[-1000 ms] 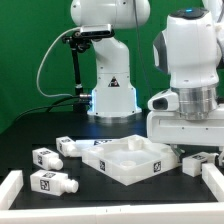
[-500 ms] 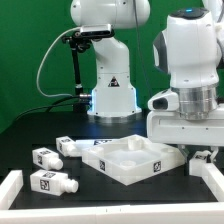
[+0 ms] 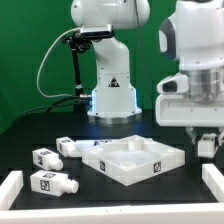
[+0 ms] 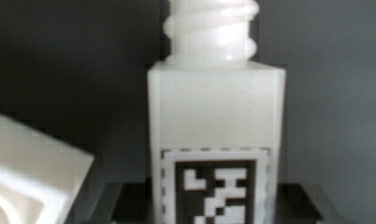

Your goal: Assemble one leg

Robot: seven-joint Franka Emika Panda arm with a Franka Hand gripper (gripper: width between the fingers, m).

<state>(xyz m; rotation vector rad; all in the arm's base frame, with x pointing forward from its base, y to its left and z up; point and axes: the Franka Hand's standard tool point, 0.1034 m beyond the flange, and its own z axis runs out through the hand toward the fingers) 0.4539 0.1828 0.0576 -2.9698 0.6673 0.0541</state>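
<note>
My gripper (image 3: 206,141) hangs at the exterior view's right, raised off the table, shut on a leg (image 3: 208,150). In the wrist view the leg (image 4: 215,110) fills the middle, a white square peg with a threaded end and a black-and-white tag, held between the dark fingers (image 4: 124,202). The large white square panel (image 3: 135,158) with raised rims lies on the table to the exterior view's left of the gripper; its corner shows in the wrist view (image 4: 25,175). Three more legs lie further left: one (image 3: 45,157), one (image 3: 52,183) and one (image 3: 68,146).
White border rails stand at the table's front left (image 3: 10,188) and front right (image 3: 213,183). A second robot's white base (image 3: 112,92) with a black cable stands at the back. A green curtain closes the back.
The gripper has risen and shifted to the exterior view's right, taking the leg up off the table beside the panel.
</note>
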